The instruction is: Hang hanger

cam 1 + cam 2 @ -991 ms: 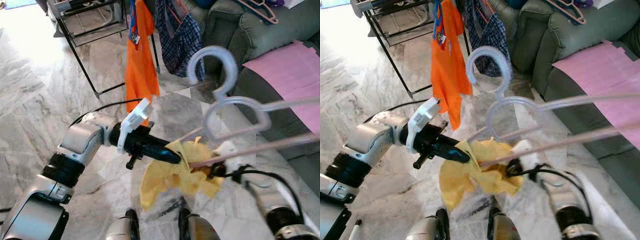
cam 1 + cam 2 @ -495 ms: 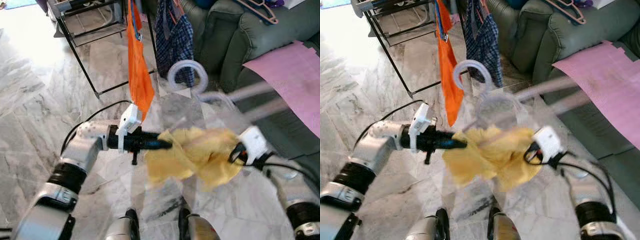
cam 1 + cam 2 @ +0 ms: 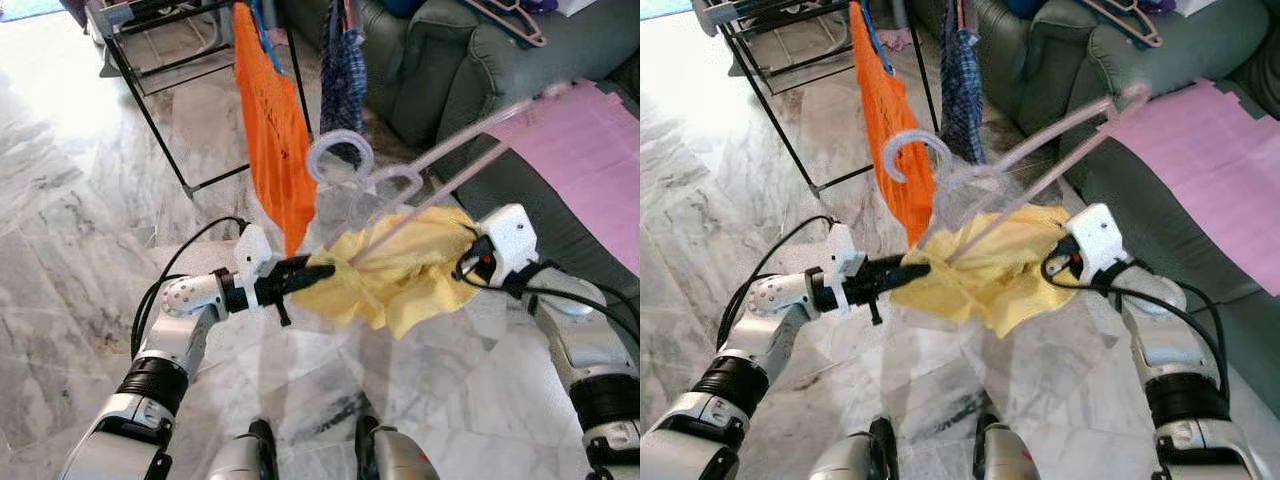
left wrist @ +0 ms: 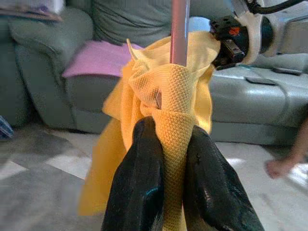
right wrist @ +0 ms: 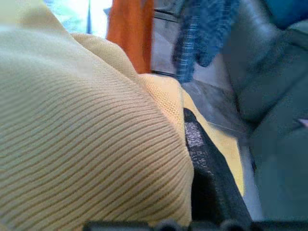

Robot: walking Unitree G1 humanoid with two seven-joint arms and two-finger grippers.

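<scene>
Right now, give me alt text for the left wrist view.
The left claw pinches a fold of a yellow cloth between its two black fingers, with a pink hanger bar rising from the cloth. Behind are the right claw at the cloth's far edge and a grey-green sofa with a pink sheet.

The two head views look forward and down over the marble floor [image 3: 80, 250] from nearly the same spot, sharing the yellow cloth [image 3: 400, 275] and drying rack [image 3: 780, 110]. The left wrist view looks along its fingers [image 4: 139, 192] toward the green sofa [image 4: 57, 43], very near the cloth. The right wrist view sits pressed against the same cloth.
</scene>
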